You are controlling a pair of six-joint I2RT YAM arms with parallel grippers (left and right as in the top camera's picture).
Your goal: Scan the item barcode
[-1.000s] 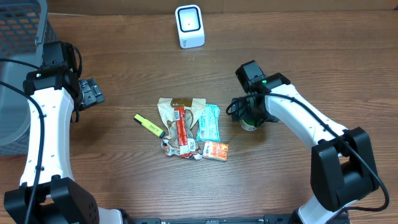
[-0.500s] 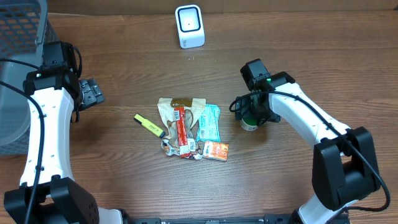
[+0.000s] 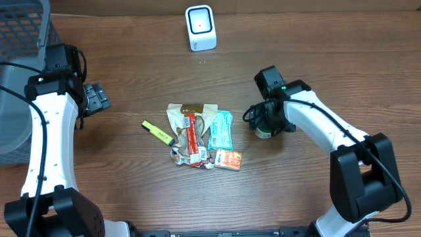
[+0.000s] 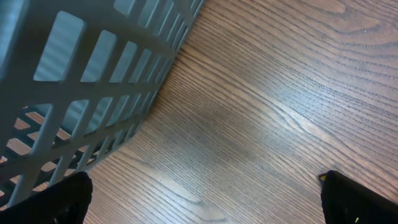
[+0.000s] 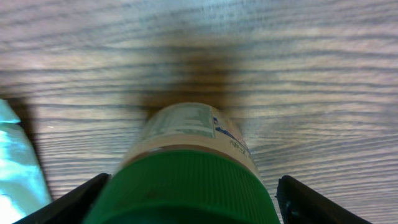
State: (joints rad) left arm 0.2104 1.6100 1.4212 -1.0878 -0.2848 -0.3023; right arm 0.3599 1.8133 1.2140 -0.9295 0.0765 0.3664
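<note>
A small bottle with a green cap (image 5: 186, 186) and a pale label (image 5: 186, 121) stands on the wooden table right of the pile; from overhead only its end (image 3: 262, 133) shows under the arm. My right gripper (image 5: 193, 202) is open, one finger on each side of the cap, with a thin gap still showing at the right finger (image 5: 305, 199). From overhead the right gripper (image 3: 266, 122) sits over the bottle. The white barcode scanner (image 3: 200, 27) stands at the back centre. My left gripper (image 3: 99, 99) is open and empty at the far left, over bare wood (image 4: 205, 202).
A pile of snack packets (image 3: 197, 135) lies in the table's middle, with a yellow highlighter (image 3: 156, 133) to its left. A grey slatted basket (image 3: 20, 39) fills the far left corner and looms close in the left wrist view, basket wall (image 4: 93, 74).
My right gripper has shifted slightly right over the bottle and its jaws have narrowed a little around the cap. The left arm has not moved.
</note>
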